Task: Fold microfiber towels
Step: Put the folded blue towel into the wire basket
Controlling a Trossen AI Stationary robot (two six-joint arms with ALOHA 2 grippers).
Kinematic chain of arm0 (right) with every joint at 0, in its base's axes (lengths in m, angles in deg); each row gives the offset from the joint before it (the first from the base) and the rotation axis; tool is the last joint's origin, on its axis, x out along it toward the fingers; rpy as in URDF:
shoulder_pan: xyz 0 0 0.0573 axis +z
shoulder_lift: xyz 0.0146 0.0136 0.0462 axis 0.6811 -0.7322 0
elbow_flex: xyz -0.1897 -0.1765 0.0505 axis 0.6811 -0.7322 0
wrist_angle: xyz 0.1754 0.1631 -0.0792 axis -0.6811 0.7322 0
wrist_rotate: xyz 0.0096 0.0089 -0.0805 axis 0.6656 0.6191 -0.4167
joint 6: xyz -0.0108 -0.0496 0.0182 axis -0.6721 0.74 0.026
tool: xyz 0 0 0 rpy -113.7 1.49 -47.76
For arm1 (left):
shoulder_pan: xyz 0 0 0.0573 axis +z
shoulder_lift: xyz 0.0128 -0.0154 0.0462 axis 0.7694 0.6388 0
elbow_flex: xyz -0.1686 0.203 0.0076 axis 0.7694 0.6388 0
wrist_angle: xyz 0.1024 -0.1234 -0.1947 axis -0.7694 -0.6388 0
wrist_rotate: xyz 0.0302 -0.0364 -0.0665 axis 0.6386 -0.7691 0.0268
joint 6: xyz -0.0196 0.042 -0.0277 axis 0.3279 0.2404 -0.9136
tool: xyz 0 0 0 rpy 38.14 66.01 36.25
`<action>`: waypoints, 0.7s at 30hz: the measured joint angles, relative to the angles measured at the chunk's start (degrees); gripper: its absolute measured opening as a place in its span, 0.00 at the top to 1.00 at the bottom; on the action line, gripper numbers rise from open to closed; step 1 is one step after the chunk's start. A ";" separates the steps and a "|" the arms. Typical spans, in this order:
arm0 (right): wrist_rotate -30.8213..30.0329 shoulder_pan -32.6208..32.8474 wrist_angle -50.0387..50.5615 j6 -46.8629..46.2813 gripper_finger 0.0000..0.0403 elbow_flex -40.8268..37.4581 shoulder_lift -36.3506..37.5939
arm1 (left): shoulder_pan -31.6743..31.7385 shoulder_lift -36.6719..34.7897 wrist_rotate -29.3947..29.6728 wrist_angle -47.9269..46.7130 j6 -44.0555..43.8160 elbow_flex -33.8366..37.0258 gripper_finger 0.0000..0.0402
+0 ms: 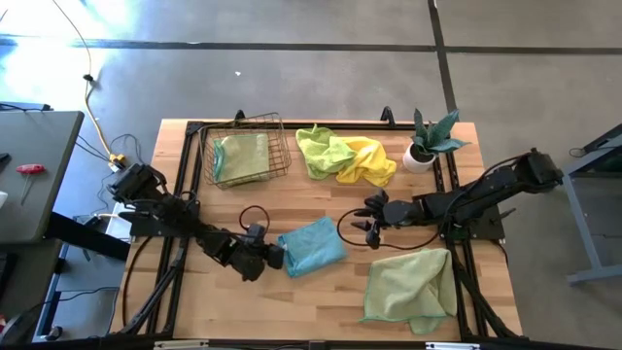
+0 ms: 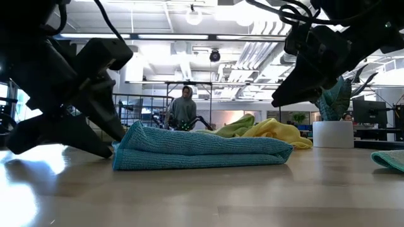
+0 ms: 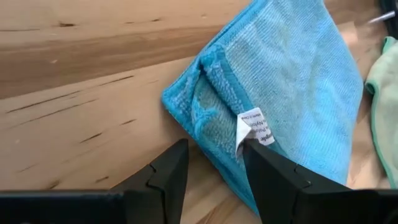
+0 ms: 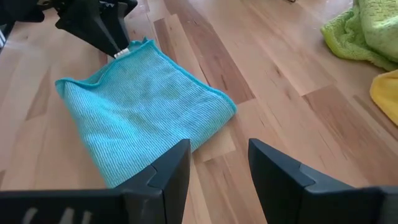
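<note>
A folded light blue towel (image 1: 313, 246) lies near the middle of the wooden bench (image 1: 194, 301), between the two arms. The left gripper (image 1: 273, 257) sits low at the towel's far-left corner; in the left wrist view its jaws stand parted, one finger (image 3: 166, 177) on the bare wood just beside the cloth and the other at the corner where the white label (image 3: 255, 127) sticks out. Whether that finger presses on the cloth or only touches its edge cannot be told, and the corner is not pinched between the two. From the low view the towel (image 2: 199, 149) rests flat in a thick fold, with the dark left arm against its left end.

The right gripper (image 1: 370, 226) hangs above the bench just to the right of the blue towel, apart from it. Its jaws are open and hold nothing; the right wrist view looks past them onto the towel (image 4: 140, 106) and bare wood.

A pale green towel (image 1: 410, 285) lies spread at the near right of the bench, in front of the right arm. At the far side, a lime green towel (image 1: 324, 152) and a yellow towel (image 1: 367, 161) lie bunched together, touching. Left of them stands a wire basket (image 1: 249, 150) with a sage green towel (image 1: 241, 156) inside. A small potted plant (image 1: 429, 142) stands at the far right corner.

In the room beyond, a person (image 2: 184, 108) stands well behind the bench.
</note>
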 joint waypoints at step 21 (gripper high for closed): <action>0.00 0.00 0.10 -0.29 0.62 0.00 -0.02 | -3.38 2.20 1.29 6.83 -2.02 -0.02 0.63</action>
